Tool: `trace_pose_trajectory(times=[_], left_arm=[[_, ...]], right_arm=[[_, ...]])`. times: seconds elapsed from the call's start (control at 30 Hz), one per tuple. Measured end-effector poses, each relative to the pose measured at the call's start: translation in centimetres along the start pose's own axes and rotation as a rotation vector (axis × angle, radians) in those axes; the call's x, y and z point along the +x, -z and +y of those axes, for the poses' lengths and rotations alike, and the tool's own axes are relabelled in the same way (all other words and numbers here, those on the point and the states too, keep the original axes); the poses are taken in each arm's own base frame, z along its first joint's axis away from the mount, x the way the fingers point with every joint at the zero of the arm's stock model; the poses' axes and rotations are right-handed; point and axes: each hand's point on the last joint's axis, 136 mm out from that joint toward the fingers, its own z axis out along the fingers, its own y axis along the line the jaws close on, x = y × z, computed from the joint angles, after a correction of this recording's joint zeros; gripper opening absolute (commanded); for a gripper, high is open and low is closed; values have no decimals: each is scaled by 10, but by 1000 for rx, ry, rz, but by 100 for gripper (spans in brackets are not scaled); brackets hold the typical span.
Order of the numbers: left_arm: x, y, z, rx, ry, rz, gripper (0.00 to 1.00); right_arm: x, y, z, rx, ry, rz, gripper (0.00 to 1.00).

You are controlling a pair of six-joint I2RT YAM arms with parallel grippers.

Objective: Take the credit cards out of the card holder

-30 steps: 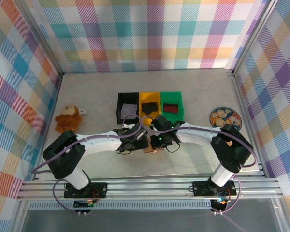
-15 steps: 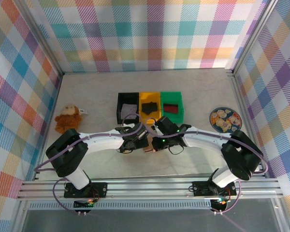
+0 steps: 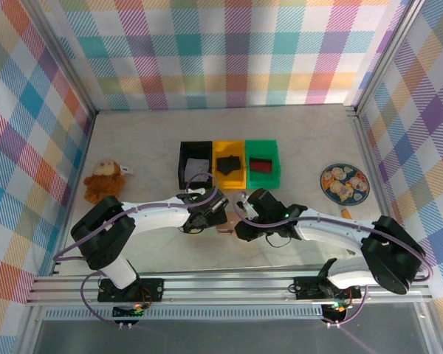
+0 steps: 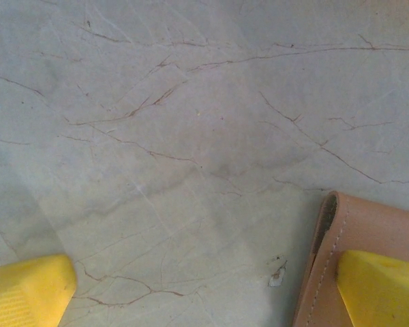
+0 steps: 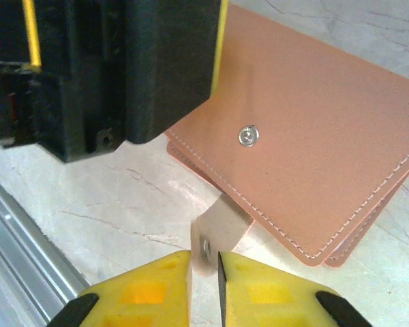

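The pinkish-tan card holder (image 5: 307, 136) lies shut on the marble table, its snap stud facing up. Its loose snap strap (image 5: 215, 225) sticks out toward my right gripper (image 5: 204, 272), whose yellow fingers stand only slightly apart, the strap's end between them. My left gripper (image 4: 204, 293) is open wide; its right finger (image 4: 382, 286) rests over the card holder (image 4: 327, 266), its left finger (image 4: 27, 289) over bare table. From above, both grippers meet at the card holder (image 3: 224, 227). The credit cards are hidden.
Black (image 3: 194, 164), yellow (image 3: 228, 164) and green (image 3: 263, 164) bins stand just behind the grippers. A plush monkey (image 3: 105, 181) sits at the left, a patterned plate (image 3: 344, 181) at the right. The left gripper's black body (image 5: 123, 61) hangs close over the card holder's edge.
The right arm has swung its elbow outward to the right and lower. Its jaws have parted a little around the strap. The left gripper stays in place.
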Motion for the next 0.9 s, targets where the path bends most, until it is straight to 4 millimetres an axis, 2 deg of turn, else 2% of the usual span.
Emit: trace_pose_trajectory(times=[0.17, 0.33, 0.5, 0.63, 0.73, 0.9], left_arm=[[0, 0, 0, 0, 4, 0, 100], [0, 0, 0, -1, 4, 0, 100], [0, 0, 0, 0, 4, -1, 100], [0, 0, 1, 1, 5, -1, 100], [0, 0, 1, 5, 8, -3, 100], [0, 0, 1, 9, 10, -5, 100]], right_arm=[[5, 6, 10, -58, 8, -29, 27], [5, 13, 15, -80, -1, -56, 27], [-4, 17, 13, -45, -29, -79, 30], [-24, 18, 21, -51, -37, -98, 32], [-34, 16, 18, -56, -59, -114, 33], [-38, 6, -1, -37, -128, -97, 35]])
